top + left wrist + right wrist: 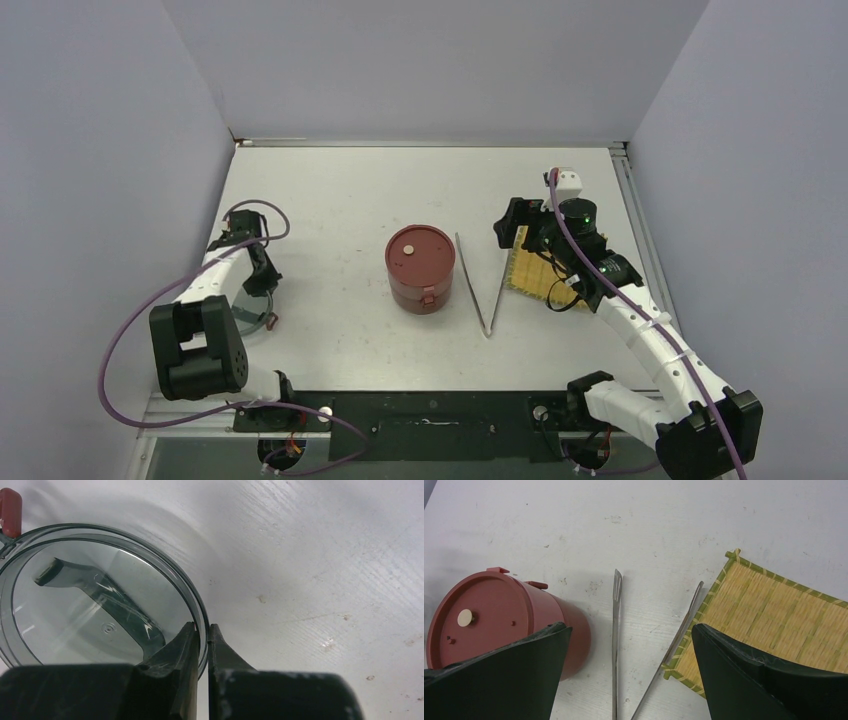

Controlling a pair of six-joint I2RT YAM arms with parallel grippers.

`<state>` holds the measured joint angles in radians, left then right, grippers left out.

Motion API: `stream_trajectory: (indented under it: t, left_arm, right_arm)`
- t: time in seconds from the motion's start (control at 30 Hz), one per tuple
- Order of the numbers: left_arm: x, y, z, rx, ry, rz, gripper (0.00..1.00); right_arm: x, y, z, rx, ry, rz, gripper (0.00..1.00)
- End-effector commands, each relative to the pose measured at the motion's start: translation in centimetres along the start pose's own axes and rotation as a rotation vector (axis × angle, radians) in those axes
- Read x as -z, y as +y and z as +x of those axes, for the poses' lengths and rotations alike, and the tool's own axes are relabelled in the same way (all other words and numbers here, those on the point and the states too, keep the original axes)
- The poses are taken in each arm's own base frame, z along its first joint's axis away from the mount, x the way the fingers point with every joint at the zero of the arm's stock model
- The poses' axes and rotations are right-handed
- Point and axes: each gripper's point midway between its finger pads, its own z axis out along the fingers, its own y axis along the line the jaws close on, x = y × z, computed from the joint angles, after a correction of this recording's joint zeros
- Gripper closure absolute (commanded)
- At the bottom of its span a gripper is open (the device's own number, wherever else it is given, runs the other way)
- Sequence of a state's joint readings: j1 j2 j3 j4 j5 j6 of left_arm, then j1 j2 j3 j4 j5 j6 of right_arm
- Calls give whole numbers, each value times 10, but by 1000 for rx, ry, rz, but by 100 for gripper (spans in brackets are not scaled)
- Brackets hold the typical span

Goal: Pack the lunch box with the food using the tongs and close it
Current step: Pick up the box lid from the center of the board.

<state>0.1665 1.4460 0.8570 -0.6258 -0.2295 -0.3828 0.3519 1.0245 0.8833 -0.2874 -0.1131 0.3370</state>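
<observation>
Lunch box (420, 268) stood closed on tabletop (340, 200), tongs (615, 630) lay beside it, left tool (202, 632) clamped on clear lid (60, 630) rim, right tool (630, 626) wide open above tongs.

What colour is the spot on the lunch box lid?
Pale cream spot on the round dark-red lid; right wrist view shows it best.

Matt plastic lunch box (420, 270), shiny metal tongs (616, 630), woven mat (774, 615), glossy lid (75, 630)
</observation>
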Motion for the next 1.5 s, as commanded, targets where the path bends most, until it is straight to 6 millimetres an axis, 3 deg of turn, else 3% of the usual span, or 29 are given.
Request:
stream_trajectory:
  t: [0.0, 0.13, 0.27, 0.37, 0.53, 0.63, 0.7, 0.9, 1.1, 1.2, 1.47]
  left_arm:
    - [25, -12, -34, 19, -90, 70, 100]
    - [57, -28, -53, 60, -162, 183, 100]
    - [104, -49, -74, 61, -296, 374, 100]
    - [148, -67, -83, 42, -381, 539, 100]
    - [233, -100, -88, -54, -504, 868, 100]
    - [281, -123, -80, -138, -571, 1099, 100]
    - [315, -140, -64, -219, -559, 1277, 100]
    - [395, -184, -16, -437, -558, 1579, 100]
    - [465, -197, 16, -513, -605, 1843, 100]
    - [485, -195, 25, -524, -612, 1917, 100]
    - [504, -186, 46, -524, -549, 2043, 100]
  right_arm:
    - [2, 0, -14, -16, -57, -2, 3]
    - [4, -1, -16, -21, -60, 6, 3]
    - [8, 0, -20, -35, -66, 5, 3]
    - [12, 10, -26, -48, -88, -41, 3]
    - [14, 46, -34, -117, -108, -233, 3]
    - [13, 77, -37, -210, -91, -398, 3]
    - [13, 94, -44, -277, -90, -500, 4]
    - [22, 134, -65, -464, -79, -732, 12]
    - [40, 174, -80, -520, -106, -884, 16]
    - [50, 190, -85, -539, -118, -968, 20]
    - [74, 225, -97, -547, -134, -1184, 30]
